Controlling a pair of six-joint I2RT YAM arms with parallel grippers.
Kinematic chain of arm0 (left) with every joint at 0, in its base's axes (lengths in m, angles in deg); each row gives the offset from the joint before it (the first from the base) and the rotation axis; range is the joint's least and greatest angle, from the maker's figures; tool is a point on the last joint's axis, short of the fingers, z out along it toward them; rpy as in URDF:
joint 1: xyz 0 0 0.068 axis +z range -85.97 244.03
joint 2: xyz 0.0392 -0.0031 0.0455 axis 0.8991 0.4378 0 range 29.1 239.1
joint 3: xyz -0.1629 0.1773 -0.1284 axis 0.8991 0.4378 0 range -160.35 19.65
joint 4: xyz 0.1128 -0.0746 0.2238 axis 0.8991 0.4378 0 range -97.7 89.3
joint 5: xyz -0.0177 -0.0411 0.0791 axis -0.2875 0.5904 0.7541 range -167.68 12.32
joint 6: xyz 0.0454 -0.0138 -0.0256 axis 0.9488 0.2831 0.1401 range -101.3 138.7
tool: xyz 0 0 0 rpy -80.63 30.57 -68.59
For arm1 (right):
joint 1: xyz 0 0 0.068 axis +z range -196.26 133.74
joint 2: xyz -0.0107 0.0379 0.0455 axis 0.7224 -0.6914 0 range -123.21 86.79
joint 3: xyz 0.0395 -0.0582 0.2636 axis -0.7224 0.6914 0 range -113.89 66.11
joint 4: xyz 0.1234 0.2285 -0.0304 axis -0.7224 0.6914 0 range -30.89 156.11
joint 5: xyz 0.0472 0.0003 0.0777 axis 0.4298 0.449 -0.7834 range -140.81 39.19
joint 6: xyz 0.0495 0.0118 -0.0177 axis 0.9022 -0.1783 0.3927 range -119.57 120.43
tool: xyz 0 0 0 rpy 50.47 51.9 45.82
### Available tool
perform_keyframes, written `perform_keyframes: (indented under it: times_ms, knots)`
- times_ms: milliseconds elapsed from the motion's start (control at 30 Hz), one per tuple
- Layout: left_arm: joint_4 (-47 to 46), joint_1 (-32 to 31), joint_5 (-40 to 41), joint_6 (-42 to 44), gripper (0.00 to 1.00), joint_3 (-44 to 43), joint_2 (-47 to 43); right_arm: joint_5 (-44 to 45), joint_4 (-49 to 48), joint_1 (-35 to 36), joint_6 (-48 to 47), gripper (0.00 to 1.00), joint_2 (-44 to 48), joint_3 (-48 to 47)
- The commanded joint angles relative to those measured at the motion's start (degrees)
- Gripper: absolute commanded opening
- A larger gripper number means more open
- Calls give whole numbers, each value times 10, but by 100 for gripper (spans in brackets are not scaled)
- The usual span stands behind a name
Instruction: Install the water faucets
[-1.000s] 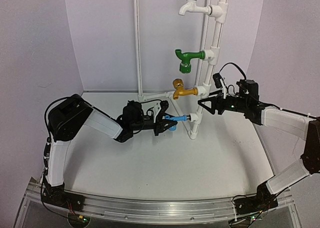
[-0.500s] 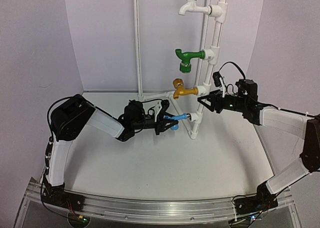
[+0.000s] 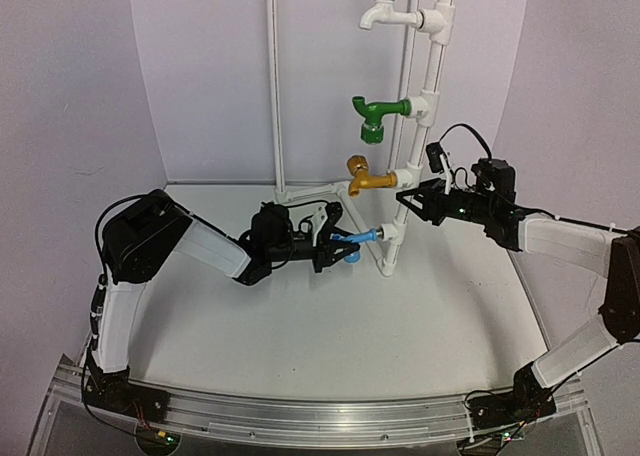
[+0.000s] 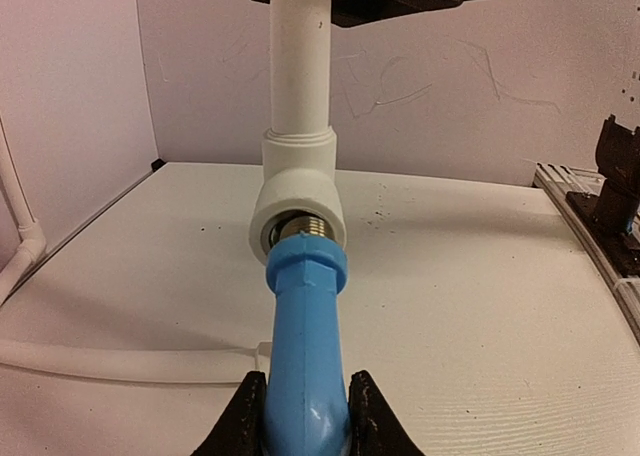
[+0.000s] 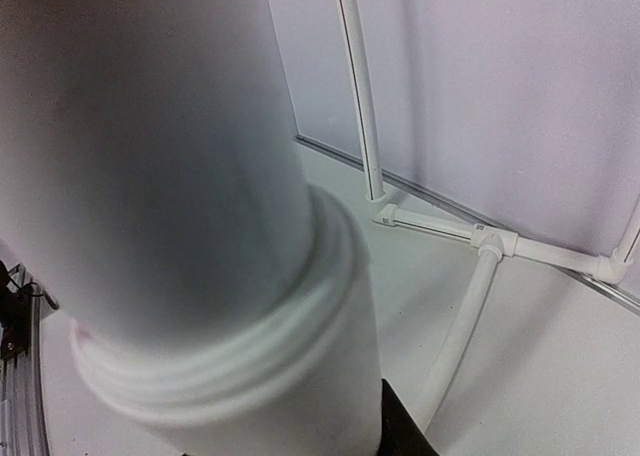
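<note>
The left end effector [image 4: 306, 422] clamps the sky-blue faucet [image 4: 305, 341], its silvery end at the white fitting [image 4: 297, 191]; the right end effector [image 3: 405, 202] sits against the white pipe [image 5: 170, 176], its grip impossible to tell.

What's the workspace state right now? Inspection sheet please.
surface: white table, a few dark specks by the pipe stand.
job's things: blue faucet lies horizontal, its metal thread at the mouth of the lowest tee on the white riser, thread partly showing. White tap, green tap and gold tap are mounted above.
clutter: nothing seen.
grippers: left gripper shut on the blue faucet; right gripper at the riser between gold tap and lowest tee, grip unclear.
cables: black loop over the right wrist; wires at the base rail.
surroundings: plain pale walls; thin pipe frame behind.
</note>
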Motion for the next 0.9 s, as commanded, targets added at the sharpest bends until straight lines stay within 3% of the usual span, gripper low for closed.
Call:
perform_keyframes:
  times_ms: [0,400,867]
  knots:
    - [2,-10,19,2,0,-30,-13,8,-24,3,10,19,-3,1]
    - [61,-10,39,0,0,-44,-25,11,-11,3,-14,0,9,8]
    - [121,-10,15,9,0,-46,-74,15,40,3,-60,0,11,6]
